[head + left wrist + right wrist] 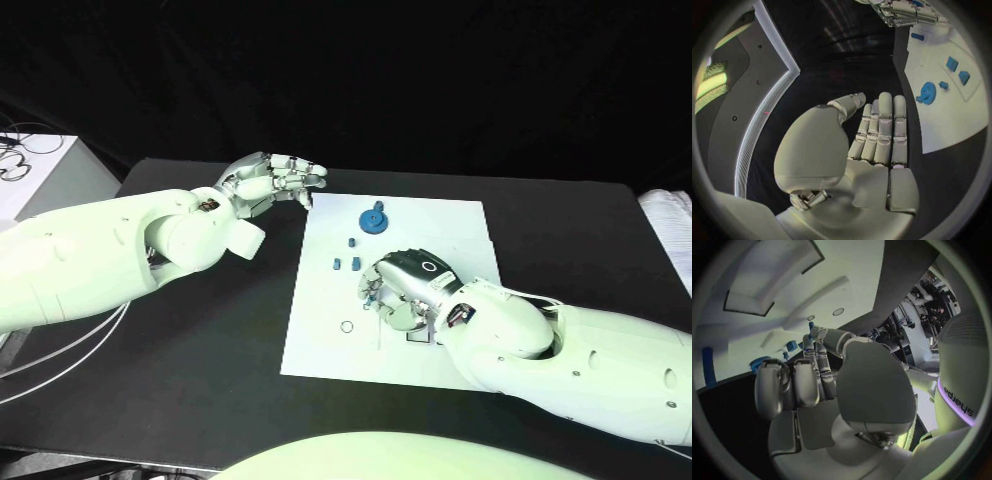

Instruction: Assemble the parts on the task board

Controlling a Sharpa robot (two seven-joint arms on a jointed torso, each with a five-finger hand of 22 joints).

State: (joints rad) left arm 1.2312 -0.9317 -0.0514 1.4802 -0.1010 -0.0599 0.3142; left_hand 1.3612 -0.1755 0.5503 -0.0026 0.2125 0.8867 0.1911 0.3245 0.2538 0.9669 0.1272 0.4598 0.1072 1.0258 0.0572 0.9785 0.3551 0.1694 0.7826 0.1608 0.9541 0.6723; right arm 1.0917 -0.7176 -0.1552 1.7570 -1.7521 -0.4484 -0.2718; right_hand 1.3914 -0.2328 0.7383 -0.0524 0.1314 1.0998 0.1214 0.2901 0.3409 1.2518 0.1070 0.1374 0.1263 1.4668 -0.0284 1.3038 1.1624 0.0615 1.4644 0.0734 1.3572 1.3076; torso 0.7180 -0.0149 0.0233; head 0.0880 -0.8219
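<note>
Parts [346, 264] lie loose at the centre of the head view on the white task board [454, 222], a blue gear [375, 220] above them. My right hand [405, 283] hovers just beside them; whether its fingers hold anything I cannot tell. I would lower slowly and pinch squarely. My left hand [274, 180] hangs flat and empty, upper left.

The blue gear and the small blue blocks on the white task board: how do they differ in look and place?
The round, toothed blue gear is larger than the small blue blocks, which look plain and squarish. The gear lies nearer the board's far edge; the blocks lie closer to the middle, beside the right hand. Both are blue and rest on the white task board, touched by neither hand.
</note>
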